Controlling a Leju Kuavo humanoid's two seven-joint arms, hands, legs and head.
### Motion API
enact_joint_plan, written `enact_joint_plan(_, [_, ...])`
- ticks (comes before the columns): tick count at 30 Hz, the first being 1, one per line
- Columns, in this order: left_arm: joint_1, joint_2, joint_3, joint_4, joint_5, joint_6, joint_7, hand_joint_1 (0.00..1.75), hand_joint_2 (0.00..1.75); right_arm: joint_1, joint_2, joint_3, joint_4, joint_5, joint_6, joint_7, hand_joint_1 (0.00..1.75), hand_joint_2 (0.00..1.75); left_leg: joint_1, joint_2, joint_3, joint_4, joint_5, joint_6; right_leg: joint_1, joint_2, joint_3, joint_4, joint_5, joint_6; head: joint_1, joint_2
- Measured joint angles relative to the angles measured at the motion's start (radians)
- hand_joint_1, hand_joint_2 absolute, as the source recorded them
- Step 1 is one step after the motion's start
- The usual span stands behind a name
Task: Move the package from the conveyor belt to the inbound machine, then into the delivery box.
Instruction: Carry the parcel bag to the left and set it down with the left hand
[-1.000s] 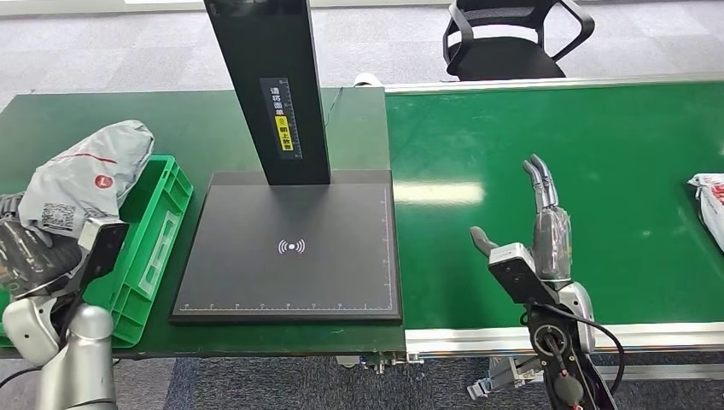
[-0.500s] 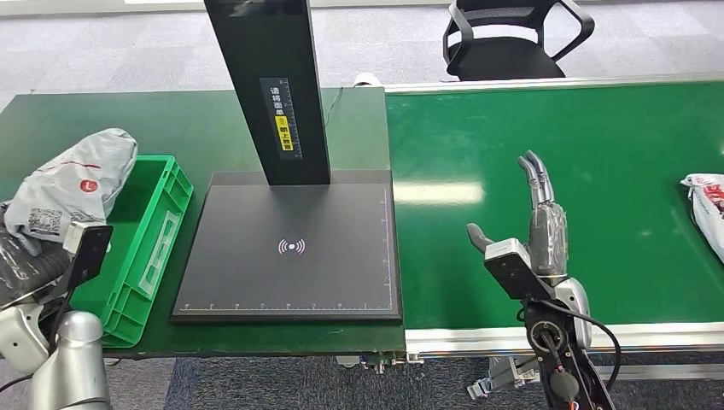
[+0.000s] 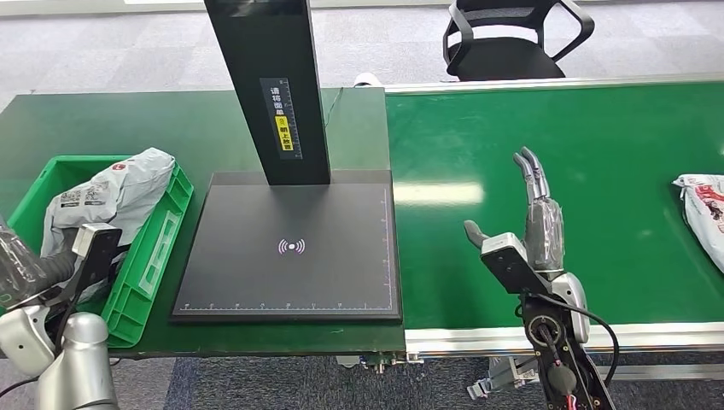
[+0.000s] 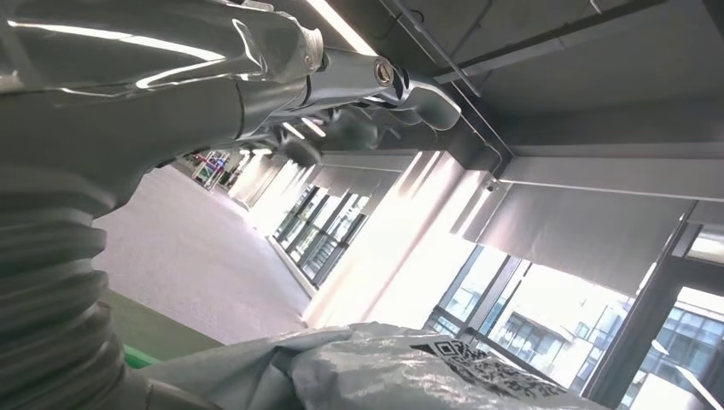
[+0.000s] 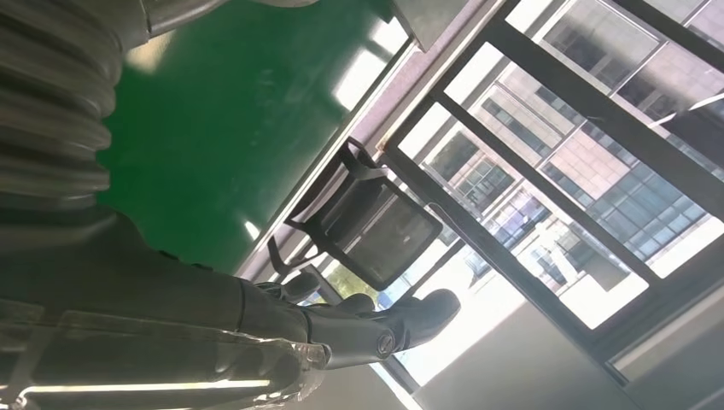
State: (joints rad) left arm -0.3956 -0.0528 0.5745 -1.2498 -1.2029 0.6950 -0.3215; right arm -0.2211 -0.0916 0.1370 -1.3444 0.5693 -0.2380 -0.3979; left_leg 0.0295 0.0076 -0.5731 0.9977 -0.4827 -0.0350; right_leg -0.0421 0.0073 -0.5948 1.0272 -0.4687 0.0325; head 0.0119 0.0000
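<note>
Grey package lying in the green delivery box, my hands both empty.

The conveyor belt [image 3: 555, 171] is carrying a white parcel [image 3: 702, 213] at its far right; the inbound machine [image 3: 290, 248] is sitting bare; the delivery box [image 3: 145, 256] is holding the package [image 3: 107, 201]. I am holding my right hand [image 3: 534, 226] over the belt, fingers straight and apart, and my left hand [image 4: 256, 77] over the box, fingers spread, gripping nothing.

The scanner's black column [image 3: 266, 85] blocks the back of its pad [image 3: 290, 248]; green belt [image 3: 546, 128] around the right hand [image 3: 534, 226] lies bare
</note>
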Motion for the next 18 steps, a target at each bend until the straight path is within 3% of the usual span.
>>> enact_joint_plan(11, [0.003, -0.012, 0.016, -0.011, 0.010, 0.000, -0.021, 0.00, 1.75, -0.003, 0.000, 0.002, 0.010, 0.000, 0.000, 0.000, 0.00, 1.75, 0.000, 0.000, 0.000, 0.000, 0.000, 0.000, 0.000, 0.000, 0.000, 0.000, 0.000, 0.000, 0.000, 0.000])
enact_joint_plan(14, [0.004, -0.026, 0.045, -0.042, 0.078, 0.001, -0.158, 0.00, 1.75, -0.008, 0.000, 0.005, 0.014, -0.003, 0.001, -0.003, 0.00, 1.75, 0.000, 0.000, 0.000, 0.000, 0.000, 0.000, 0.000, 0.000, 0.000, 0.000, 0.000, 0.000, 0.000, 0.000])
enact_joint_plan(16, [0.007, -0.045, 0.075, -0.080, 0.190, 0.001, -0.282, 0.00, 1.75, -0.013, 0.001, 0.009, 0.018, -0.007, 0.000, -0.008, 0.00, 1.75, 0.000, 0.000, 0.000, 0.000, 0.000, 0.000, 0.000, 0.000, 0.000, 0.000, 0.000, 0.000, 0.000, 0.000])
enact_joint_plan(18, [0.018, -0.062, 0.085, -0.132, 0.332, 0.002, -0.343, 0.00, 1.75, -0.015, 0.002, 0.014, 0.023, -0.012, -0.003, -0.013, 0.00, 1.75, 0.000, 0.000, 0.000, 0.000, 0.000, 0.000, 0.000, 0.000, 0.000, 0.000, 0.000, 0.000, 0.000, 0.000])
